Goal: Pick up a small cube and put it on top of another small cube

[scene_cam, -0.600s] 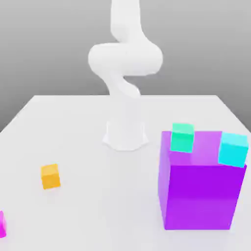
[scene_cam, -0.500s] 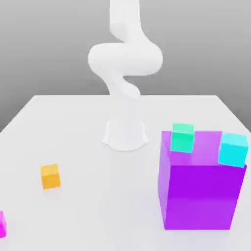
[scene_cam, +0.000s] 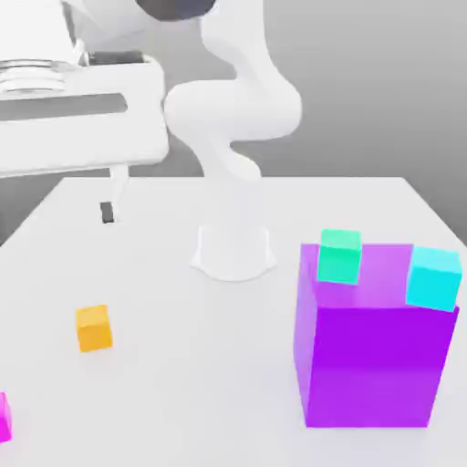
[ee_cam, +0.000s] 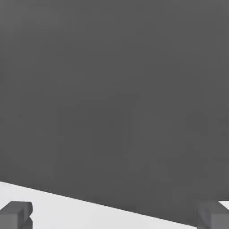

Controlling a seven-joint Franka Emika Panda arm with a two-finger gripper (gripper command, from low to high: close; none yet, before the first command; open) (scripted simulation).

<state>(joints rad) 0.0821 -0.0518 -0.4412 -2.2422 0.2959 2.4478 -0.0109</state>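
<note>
The small magenta-pink cube (scene_cam: 4,418) lies on the white table (scene_cam: 210,365) at the exterior view's lower left edge, partly cut off by the frame. A small orange cube (scene_cam: 93,327) sits a little beyond it. My white hand fills the upper left of the exterior view, high above the table, and one dark-tipped finger (scene_cam: 109,206) hangs down from it. In the hand view my gripper (ee_cam: 114,215) is open: its two grey fingertips (ee_cam: 16,214) stand far apart with nothing between them, facing the grey backdrop and a strip of table.
A big purple block (scene_cam: 374,356) stands at the exterior view's right, carrying a green cube (scene_cam: 339,255) and a cyan cube (scene_cam: 433,278) on top. The arm's round base (scene_cam: 233,252) sits mid-table at the back.
My hand has swung into the exterior view's upper left, where it was not seen before. The cubes and the purple block have not moved.
</note>
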